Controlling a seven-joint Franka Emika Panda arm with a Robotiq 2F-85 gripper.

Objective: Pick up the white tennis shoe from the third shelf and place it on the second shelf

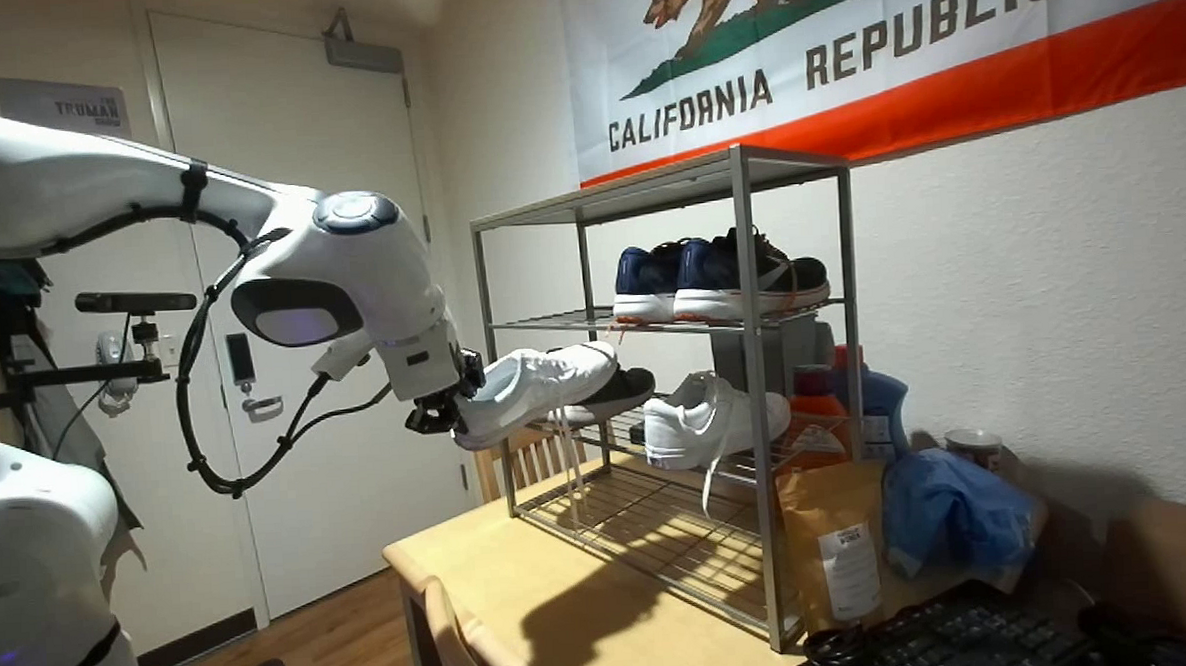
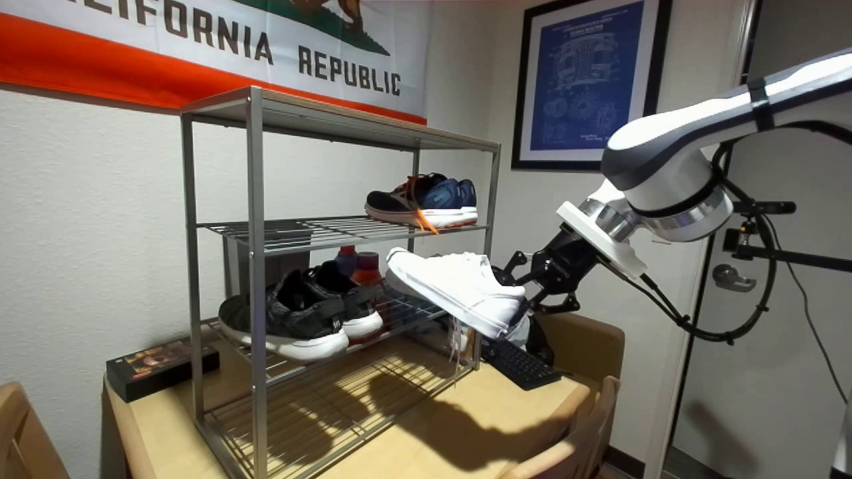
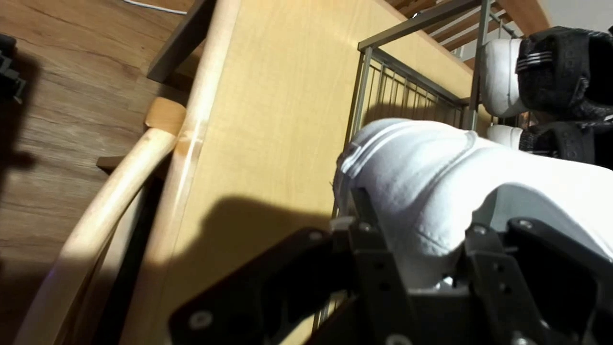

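Note:
The white tennis shoe (image 1: 545, 380) is off the rack's tiers, tilted toe-up, its laces hanging. Its toe points toward the rack, between the uppermost shoe tier and the middle tier; it also shows in an exterior view (image 2: 459, 286) and the wrist view (image 3: 416, 158). My gripper (image 1: 459, 394) is shut on its heel, outside the rack front; its fingers straddle the heel in the wrist view (image 3: 419, 213). The second shelf (image 1: 729, 476) holds a matching white shoe (image 1: 707, 423) and black shoes (image 2: 306, 319). The third shelf (image 1: 651, 516) lies below, on the table, partly in shadow.
Dark blue shoes (image 1: 706, 278) stand on the uppermost shoe tier. The rack's front posts (image 1: 756, 396) flank the opening. Bottles (image 1: 821, 403), a paper pouch (image 1: 837, 543) and a keyboard (image 2: 519, 362) are beside the rack. A wooden chair (image 2: 566, 446) stands at the table's front.

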